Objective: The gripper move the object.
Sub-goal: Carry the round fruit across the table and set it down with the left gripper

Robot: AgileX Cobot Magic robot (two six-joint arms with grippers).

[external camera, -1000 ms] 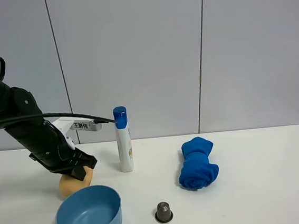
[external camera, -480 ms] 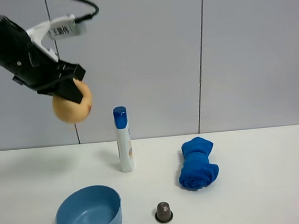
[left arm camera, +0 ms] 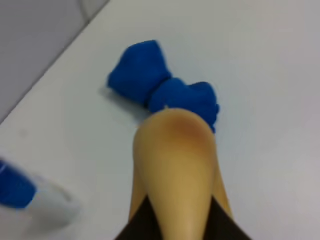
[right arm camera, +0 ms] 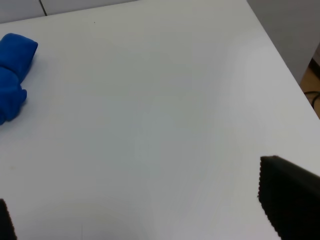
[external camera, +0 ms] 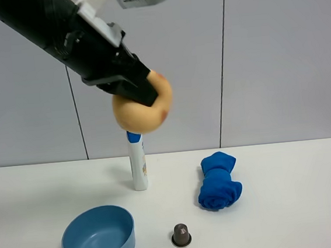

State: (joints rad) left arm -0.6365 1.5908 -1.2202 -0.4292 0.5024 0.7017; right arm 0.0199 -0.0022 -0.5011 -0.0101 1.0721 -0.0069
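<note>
My left gripper [external camera: 142, 97] is shut on a tan, peach-like round object [external camera: 142, 110] with a reddish blush and holds it high in the air, above the white bottle with a blue cap [external camera: 137, 162]. In the left wrist view the object [left arm camera: 176, 165] fills the middle, with the rolled blue towel [left arm camera: 162, 90] on the table below it. My right gripper [right arm camera: 150, 220] shows only as two dark fingertips [right arm camera: 290, 195] spread wide over bare table, holding nothing; the right arm is out of the exterior view.
A blue bowl [external camera: 98, 238] sits at the front left. A small brown capsule [external camera: 181, 235] stands at the front middle. The blue towel [external camera: 218, 180] lies right of the bottle and also shows in the right wrist view [right arm camera: 12, 75]. The white table [external camera: 290, 206] ends near the right gripper.
My left gripper has lifted the tan object from the table by the bowl, raised it high, and carried it right, to above the bottle.
</note>
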